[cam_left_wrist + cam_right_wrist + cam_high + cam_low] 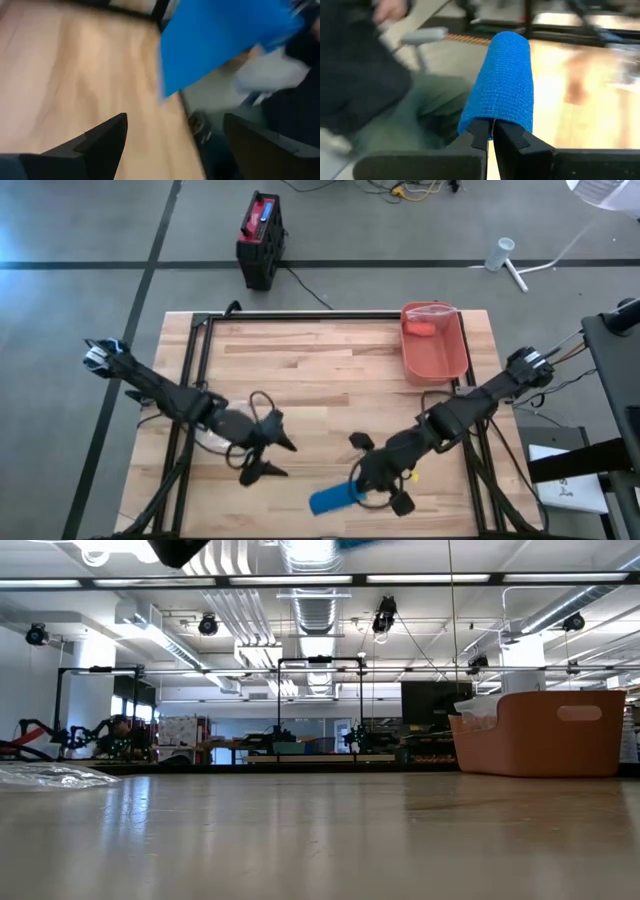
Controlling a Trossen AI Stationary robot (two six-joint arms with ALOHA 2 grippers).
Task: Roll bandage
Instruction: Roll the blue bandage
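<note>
Hidden parts: in the low view both grippers are out of the picture; only a dark shape and a bit of blue are cut off at the top edge.
Blurred parts: the left wrist view is smeared, so the bandage there is only a flat blue patch with no clear edge.
Bandage [502,82]: bright blue, with a fine woven mesh surface; it looks like a short loose tube, rounded at the far end.
Bandage place: near the front edge of the table [330,370], a little right of the middle, lifted off the wood as far as the low view shows.
Right gripper [493,131]: the 2 fingers are pressed together and pinch the near end of the bandage between them.
Left gripper [280,457]: the 2 fingers [102,142] are spread wide and hold nothing; it is left of the bandage, apart from it, and points toward it.
Orange bin [435,345]: at the back right of the table, with a small orange thing inside that is too small to tell.
Plastic sheet [50,776]: clear and crumpled, flat on the table on the left side in the low view.
Background: a black and red box [260,240] on the floor behind the table.
</note>
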